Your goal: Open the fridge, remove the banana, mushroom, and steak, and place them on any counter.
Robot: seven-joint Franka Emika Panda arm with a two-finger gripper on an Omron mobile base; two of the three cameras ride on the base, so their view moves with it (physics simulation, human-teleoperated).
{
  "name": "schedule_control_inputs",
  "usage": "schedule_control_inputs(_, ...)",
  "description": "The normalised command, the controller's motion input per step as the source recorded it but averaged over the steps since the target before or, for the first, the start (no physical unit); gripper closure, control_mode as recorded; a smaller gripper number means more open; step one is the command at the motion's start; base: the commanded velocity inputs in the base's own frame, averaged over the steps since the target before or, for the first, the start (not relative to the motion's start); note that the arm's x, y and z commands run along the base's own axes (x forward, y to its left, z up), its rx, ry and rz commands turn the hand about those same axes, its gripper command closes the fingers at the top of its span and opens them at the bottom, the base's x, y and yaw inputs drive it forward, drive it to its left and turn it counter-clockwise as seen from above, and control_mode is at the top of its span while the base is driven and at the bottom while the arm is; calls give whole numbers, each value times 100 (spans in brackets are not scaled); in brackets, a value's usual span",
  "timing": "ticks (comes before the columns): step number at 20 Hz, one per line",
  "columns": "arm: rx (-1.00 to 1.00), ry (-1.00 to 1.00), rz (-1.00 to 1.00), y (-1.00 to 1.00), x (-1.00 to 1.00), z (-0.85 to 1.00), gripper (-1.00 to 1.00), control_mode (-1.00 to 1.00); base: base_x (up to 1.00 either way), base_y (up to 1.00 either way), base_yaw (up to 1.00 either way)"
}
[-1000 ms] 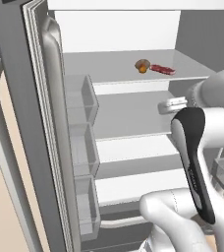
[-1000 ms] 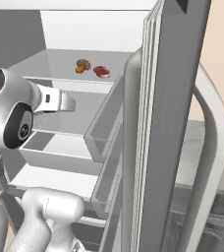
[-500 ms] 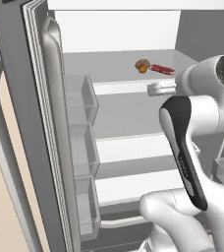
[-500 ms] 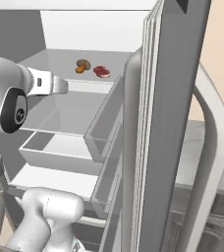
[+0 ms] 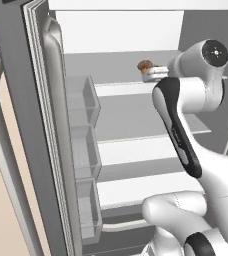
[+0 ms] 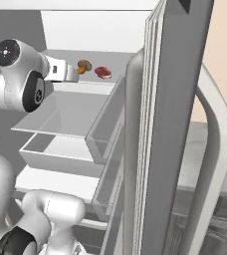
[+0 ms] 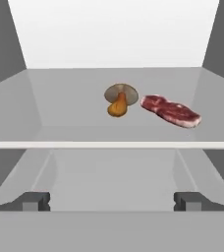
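The fridge (image 5: 41, 125) stands open, its doors swung wide. On the upper shelf (image 7: 60, 106) the mushroom (image 7: 120, 100) lies on its side, cap toward the back and stem forward, with the steak (image 7: 171, 111) just beside it; the two look close but apart. No banana is to be made out in these frames. The claw (image 7: 112, 201) is released, its two tips spread wide, empty, hanging level with the shelf's front lip and well short of both items. In the right base view the hand (image 6: 60, 71) sits near the shelf's front edge, pointing inward toward the mushroom (image 6: 83, 65) and the steak (image 6: 103, 72). The step in hand looks like the reach for a first pick, probably the mushroom, which lies nearly centred ahead. To do it well, the claw should clear the lip and travel straight in above the shelf, keeping its tips wide until they straddle the cap, then clench gently across the cap's narrower side. Approaching slightly from the side away from the steak would avoid nudging the meat. The mushroom is round and may roll if one tip touches first, so both tips should meet it together. The desk (image 6: 197, 144) shows beyond the right door for the drop.
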Motion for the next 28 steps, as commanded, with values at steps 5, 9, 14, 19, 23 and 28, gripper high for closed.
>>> schedule_control_inputs(5, 0, 0, 0, 0, 74, 0, -100, -100, 0, 0, 0)
schedule_control_inputs(9, 0, 2, 0, 0, 79, 0, -100, -100, 0, 0, 0)
schedule_control_inputs(14, 0, 6, 0, -2, 77, -5, -100, -100, 0, 0, 0)
schedule_control_inputs(19, 0, 2, 0, -13, 51, -11, -100, -100, 0, 0, 0)
schedule_control_inputs(23, 0, 0, -1, -2, 43, -17, -100, -100, 0, 0, 0)
schedule_control_inputs(28, 0, 0, -2, 0, 35, -11, -100, -100, 0, 0, 0)
